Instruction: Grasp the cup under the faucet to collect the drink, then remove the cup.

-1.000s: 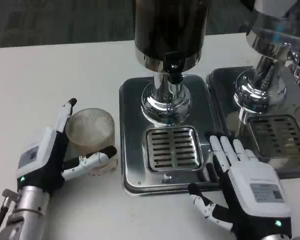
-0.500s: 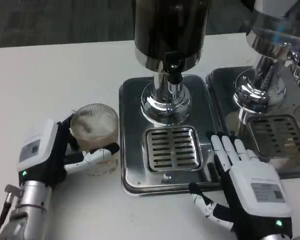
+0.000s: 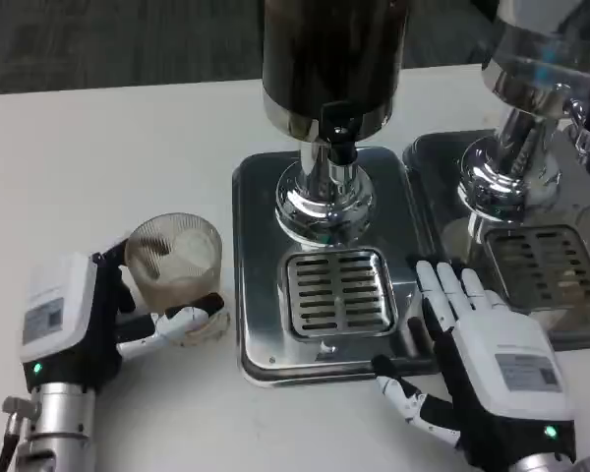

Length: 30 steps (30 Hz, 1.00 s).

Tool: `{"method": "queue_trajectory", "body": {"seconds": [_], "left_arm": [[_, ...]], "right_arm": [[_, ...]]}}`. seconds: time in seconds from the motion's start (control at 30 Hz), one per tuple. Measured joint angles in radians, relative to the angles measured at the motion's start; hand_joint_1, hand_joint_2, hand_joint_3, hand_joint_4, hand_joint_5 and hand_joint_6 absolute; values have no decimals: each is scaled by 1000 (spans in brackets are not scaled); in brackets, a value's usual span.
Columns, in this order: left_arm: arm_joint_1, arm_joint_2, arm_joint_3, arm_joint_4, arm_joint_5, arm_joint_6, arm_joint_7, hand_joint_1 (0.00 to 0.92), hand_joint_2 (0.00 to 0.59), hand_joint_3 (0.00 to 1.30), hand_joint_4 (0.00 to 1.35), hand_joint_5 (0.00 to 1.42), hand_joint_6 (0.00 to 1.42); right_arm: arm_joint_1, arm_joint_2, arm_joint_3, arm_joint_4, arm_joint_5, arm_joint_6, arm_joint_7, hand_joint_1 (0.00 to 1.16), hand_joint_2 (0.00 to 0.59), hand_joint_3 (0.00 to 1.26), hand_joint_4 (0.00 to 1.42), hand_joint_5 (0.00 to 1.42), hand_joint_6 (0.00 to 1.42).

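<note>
Bare white worktop (image 3: 108, 138) lies open to the left and far side of the cup (image 3: 174, 264), a ribbed, translucent tumbler tilted leftward, just left of the polished steel drip tray (image 3: 261, 295). The left hand (image 3: 88, 320) holds it, fingers (image 3: 172, 324) wrapped round its base. The slotted grate (image 3: 336, 292) sits under the faucet (image 3: 339, 147). The right hand (image 3: 482, 359) rests at the tray's right edge, fingers spread and holding nothing.

place: lab or office | cues: white table (image 3: 128, 128); two chrome drink dispensers (image 3: 329, 118); grey carpet (image 3: 108, 39)
</note>
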Motion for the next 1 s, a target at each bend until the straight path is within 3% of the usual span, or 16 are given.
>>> {"method": "queue_trajectory", "body": {"seconds": [0.73, 1.0], "left_arm": [[5, -5, 3, -72, 5, -24, 80, 413, 125, 597, 732, 1015, 1198], [17, -15, -5, -104, 36, -30, 85, 404, 123, 600, 743, 1015, 1198]], "right_arm": [[-3, 1, 0, 2, 1, 0, -1, 401, 376, 0, 0, 0, 98], [-4, 0, 0, 3, 15, -7, -1, 344, 368, 0, 0, 0, 98]]}}
